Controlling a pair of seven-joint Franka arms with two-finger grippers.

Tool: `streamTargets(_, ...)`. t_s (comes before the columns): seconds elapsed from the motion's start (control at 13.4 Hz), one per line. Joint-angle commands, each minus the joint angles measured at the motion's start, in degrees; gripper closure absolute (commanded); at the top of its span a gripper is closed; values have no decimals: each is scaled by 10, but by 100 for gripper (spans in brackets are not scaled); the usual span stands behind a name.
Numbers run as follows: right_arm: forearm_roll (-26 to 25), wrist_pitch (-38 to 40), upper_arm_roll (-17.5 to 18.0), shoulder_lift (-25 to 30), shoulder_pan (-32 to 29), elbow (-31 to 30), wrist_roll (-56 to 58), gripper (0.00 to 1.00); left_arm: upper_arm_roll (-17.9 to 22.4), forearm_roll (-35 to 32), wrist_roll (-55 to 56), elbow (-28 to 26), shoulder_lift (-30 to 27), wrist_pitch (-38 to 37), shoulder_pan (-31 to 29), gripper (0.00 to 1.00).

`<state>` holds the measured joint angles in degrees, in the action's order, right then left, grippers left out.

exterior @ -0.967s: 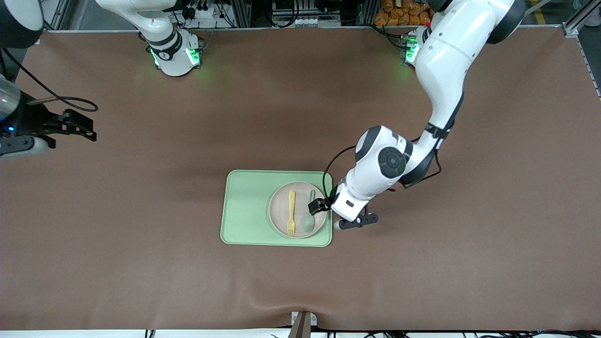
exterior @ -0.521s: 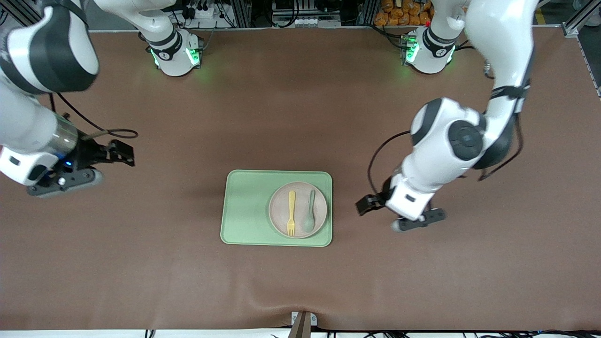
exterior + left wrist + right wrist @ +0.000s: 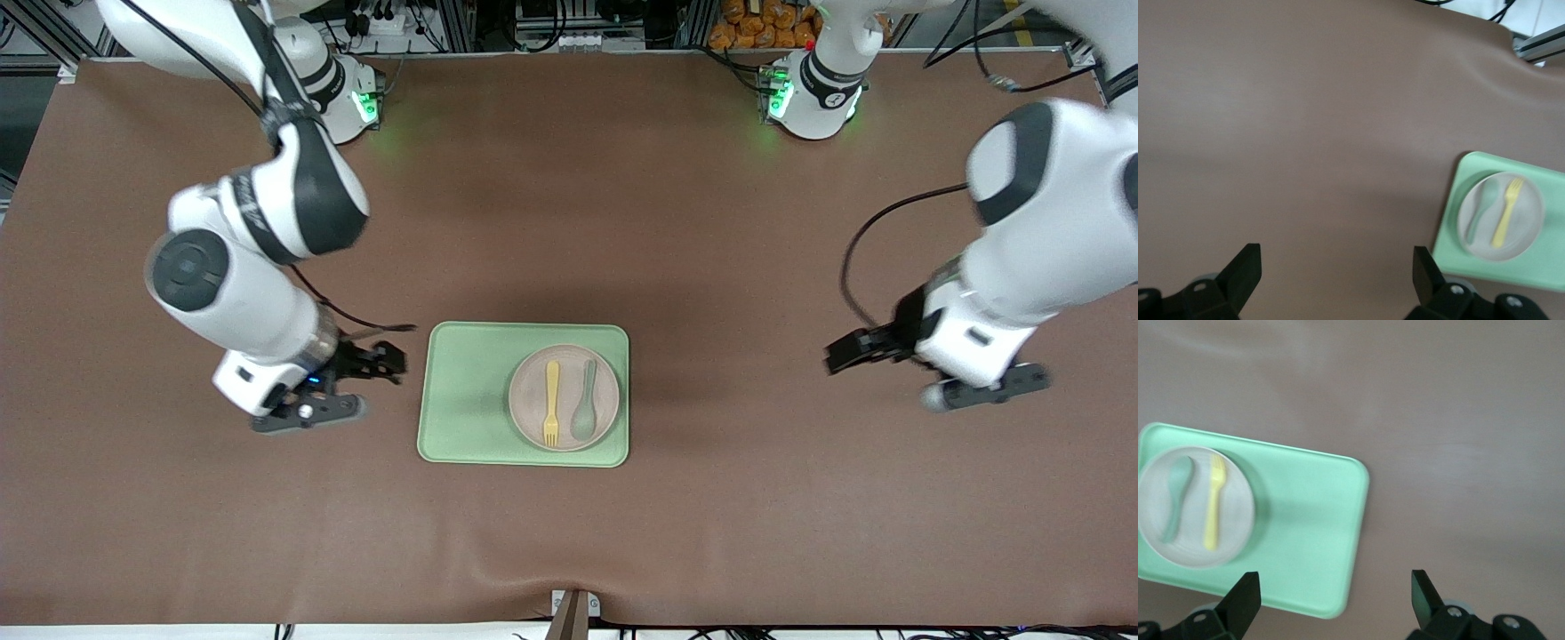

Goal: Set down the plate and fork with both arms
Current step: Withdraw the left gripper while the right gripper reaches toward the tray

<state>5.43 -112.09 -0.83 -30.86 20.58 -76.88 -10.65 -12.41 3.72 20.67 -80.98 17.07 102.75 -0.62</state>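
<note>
The off-white plate (image 3: 530, 391) lies on the light-green tray (image 3: 462, 391), at the tray's end toward the left arm. The pale-yellow fork (image 3: 552, 402) lies on the plate beside a grey-green spoon (image 3: 585, 402). My right gripper (image 3: 389, 363) is open and empty over the bare table, just off the tray's end toward the right arm. My left gripper (image 3: 837, 356) is open and empty over the bare table, well off toward the left arm's end. The right wrist view shows the tray (image 3: 1305, 533), plate (image 3: 1235, 513) and fork (image 3: 1215, 501). The left wrist view shows the plate (image 3: 1528, 220) and fork (image 3: 1506, 212).
The brown mat (image 3: 569, 222) covers the whole table. A small metal bracket (image 3: 573, 609) sits at the table edge nearest the front camera. Both arm bases (image 3: 333, 98) stand at the table edge farthest from the front camera.
My left gripper has drawn away from the plate toward the left arm's end of the table. My right arm has swung in from its end to just beside the tray.
</note>
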Motion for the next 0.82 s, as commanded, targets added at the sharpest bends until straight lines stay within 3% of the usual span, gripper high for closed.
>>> streamTargets(0.0,36,-1,0,-93,17,105,-39,0,-2,-8,-88,-15,-57,-52,-47,0)
streamTargets(0.22,36,-62,0,-155,61,137,-83,4,-6,-8,-147,-15,-79,-90,-89,0)
streamTargets(0.37,35,-121,-2,-189,85,137,-106,19,-2,-19,-174,-15,-111,-111,-92,0)
streamTargets(0.45,35,-141,-3,-203,93,139,-113,21,-4,-40,-185,-15,-117,-117,-92,0)
streamTargets(0.74,34,-161,-4,-229,114,142,-114,27,-4,-68,-232,-15,-161,-155,-95,0)
